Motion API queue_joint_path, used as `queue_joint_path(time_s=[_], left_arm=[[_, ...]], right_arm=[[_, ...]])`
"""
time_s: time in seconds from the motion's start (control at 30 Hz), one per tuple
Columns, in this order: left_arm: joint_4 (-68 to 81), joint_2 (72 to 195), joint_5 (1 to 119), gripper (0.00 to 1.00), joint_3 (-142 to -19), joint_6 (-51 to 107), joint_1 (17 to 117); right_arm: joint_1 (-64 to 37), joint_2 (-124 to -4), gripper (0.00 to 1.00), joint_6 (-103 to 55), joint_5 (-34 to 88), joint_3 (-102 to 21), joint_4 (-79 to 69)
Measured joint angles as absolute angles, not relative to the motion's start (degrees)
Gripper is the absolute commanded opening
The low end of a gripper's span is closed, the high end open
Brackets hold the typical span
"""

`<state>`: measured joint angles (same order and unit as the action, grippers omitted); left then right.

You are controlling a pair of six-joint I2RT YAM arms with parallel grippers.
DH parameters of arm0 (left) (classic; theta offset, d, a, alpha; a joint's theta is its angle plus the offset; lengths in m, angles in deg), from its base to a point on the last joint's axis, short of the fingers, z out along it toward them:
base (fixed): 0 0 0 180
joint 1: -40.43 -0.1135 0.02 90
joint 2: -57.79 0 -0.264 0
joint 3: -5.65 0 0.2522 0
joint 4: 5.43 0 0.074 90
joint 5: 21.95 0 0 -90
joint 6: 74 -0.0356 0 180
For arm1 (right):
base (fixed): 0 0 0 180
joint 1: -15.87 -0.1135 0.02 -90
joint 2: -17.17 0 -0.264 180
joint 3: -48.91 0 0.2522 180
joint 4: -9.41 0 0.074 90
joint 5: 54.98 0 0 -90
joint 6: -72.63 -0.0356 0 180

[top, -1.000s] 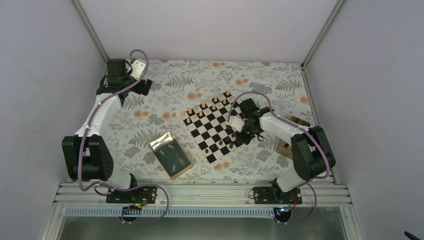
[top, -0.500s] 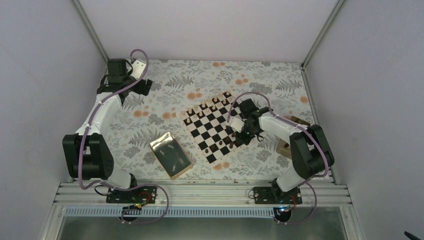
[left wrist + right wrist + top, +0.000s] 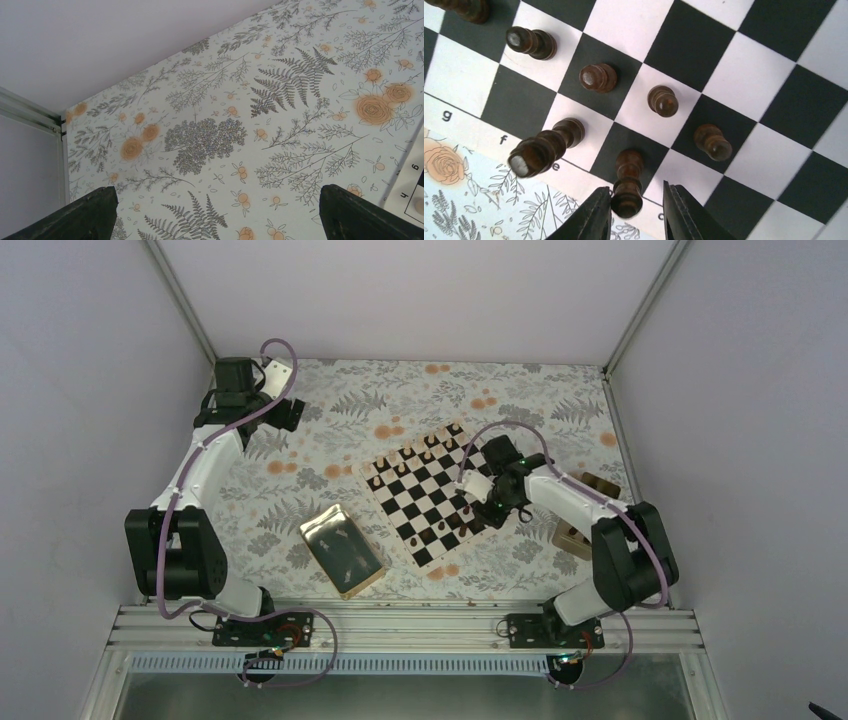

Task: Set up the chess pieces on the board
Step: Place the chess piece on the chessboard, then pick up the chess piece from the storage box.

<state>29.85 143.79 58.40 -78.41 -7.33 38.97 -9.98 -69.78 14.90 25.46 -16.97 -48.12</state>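
The board (image 3: 425,558) lies tilted at mid-table, its corner also showing at the right edge of the left wrist view (image 3: 412,185). Light chess pieces (image 3: 415,455) stand along its far side, dark ones (image 3: 445,530) along its near side. My right gripper (image 3: 470,502) hovers over the board's near right edge. In the right wrist view it is open (image 3: 636,192), and a dark piece (image 3: 626,180) stands upright on a black edge square between the jaws, close to the left finger and clear of the right one. Other dark pieces (image 3: 596,77) stand around it. My left gripper (image 3: 285,415) is open (image 3: 215,210) over bare cloth at the far left.
A shiny gold tray (image 3: 342,550) with small pieces in it lies left of the board near the front. A small tan box (image 3: 572,538) sits right of the board beside the right arm. Flowered cloth covers the table; walls enclose it.
The right gripper's jaws have spread apart around the dark piece, which now stands on the board. The right arm shifted slightly. The left arm has not moved.
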Motion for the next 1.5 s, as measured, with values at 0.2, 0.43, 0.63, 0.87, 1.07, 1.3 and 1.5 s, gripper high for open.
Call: queue_joint_path(time_s=[0.2,0.43,0.63,0.87,1.07,1.3,1.5], left_arm=[[29.9,143.8,58.4,1.00,-78.4,-7.3,39.0],[29.9,143.8,58.4,1.00,-78.4,-7.6,39.0],[29.7,143.7,60.0,1.00,-77.9,-8.7,39.0],[28.0,143.5,61.0,1.00,-76.1,-9.3,39.5],[25.6,143.5,62.1,1.00,-75.0,-10.4,40.0],[22.5,143.5,63.0,1.00,-72.1,-10.6,40.2],[21.3,143.6,63.3,1.00,-70.7,-10.6,40.2]], right_arm=[[-9.4,-66.1,0.34,14.9,26.6,-20.3,-51.4],[2.2,-57.9,0.38,16.2,26.9,-25.2,-55.2],[24.0,-54.7,0.40,22.2,27.0,-26.2,-56.4],[38.7,-60.5,0.42,26.4,26.6,-26.9,-56.1],[40.4,-65.4,0.45,26.5,26.6,-26.9,-54.9],[40.6,-69.0,0.46,25.2,27.7,-26.9,-52.8],[40.7,-70.4,0.47,22.8,28.8,-26.9,-51.0]])
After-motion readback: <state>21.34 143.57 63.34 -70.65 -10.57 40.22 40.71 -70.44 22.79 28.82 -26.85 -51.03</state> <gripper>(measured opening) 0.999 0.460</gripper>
